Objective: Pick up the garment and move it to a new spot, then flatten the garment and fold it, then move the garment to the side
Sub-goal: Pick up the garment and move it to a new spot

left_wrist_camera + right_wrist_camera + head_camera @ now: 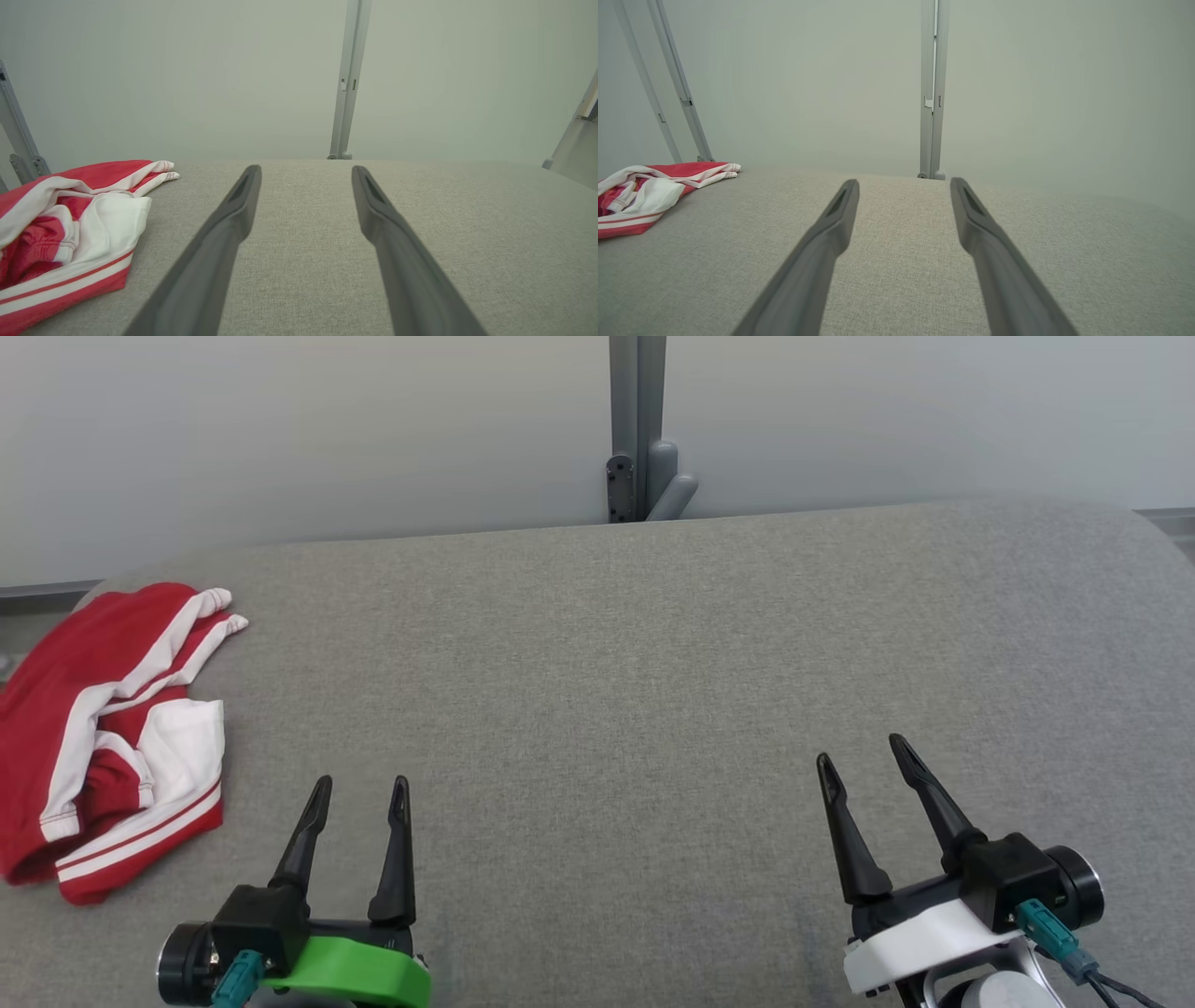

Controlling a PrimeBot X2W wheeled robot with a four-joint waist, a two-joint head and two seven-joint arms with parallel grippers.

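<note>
The garment (112, 737) is a crumpled red piece with white stripes and a white panel, lying at the far left edge of the grey fabric table (635, 691). It also shows at the left of the left wrist view as the garment (70, 233) and small at the far left of the right wrist view as the garment (649, 191). My left gripper (362, 790) stands open at the lower left, to the right of the garment and apart from it, nothing between its fingers. At the lower right my right gripper (864, 751) is open and empty too.
A pale wall runs behind the table, with a grey metal post (638, 429) and bracket at the middle of the back edge. Slanted grey frame bars (677, 79) stand behind the garment. The table's back corners are rounded.
</note>
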